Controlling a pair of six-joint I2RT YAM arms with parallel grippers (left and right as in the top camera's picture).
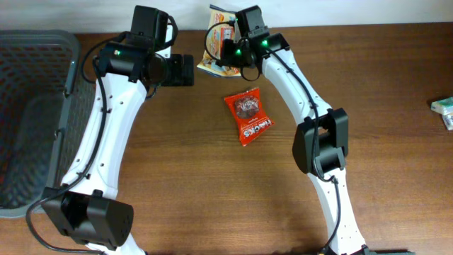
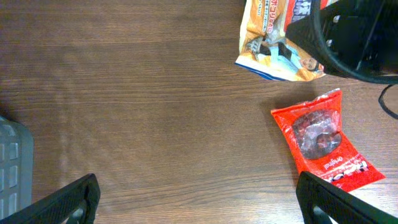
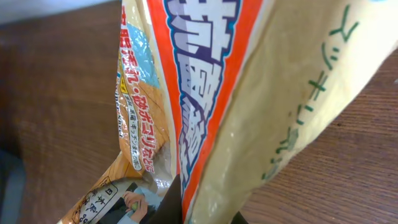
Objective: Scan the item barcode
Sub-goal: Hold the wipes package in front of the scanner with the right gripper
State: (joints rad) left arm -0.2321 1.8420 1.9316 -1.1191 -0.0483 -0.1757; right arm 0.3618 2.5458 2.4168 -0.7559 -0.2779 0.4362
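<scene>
A grey mesh basket [image 1: 32, 67] stands at the wooden table's [image 1: 396, 163] left.

My left arm [image 1: 106, 134] rises from the near edge and bends inward at the wrist, with my left gripper [image 1: 190, 71] spread wide and holding nothing. My right arm [image 1: 297, 88] stretches forward and leftward, and my right gripper [image 1: 221, 51] is pinched tight on a pack of cleaning wipes.

Dark brown wood-grain table [image 1: 184, 191] filling the view, soft even light with a faint sheen, grey mesh basket [image 1: 42, 49] at the left edge, pale white strip [image 1: 354, 10] beyond the far edge
</scene>
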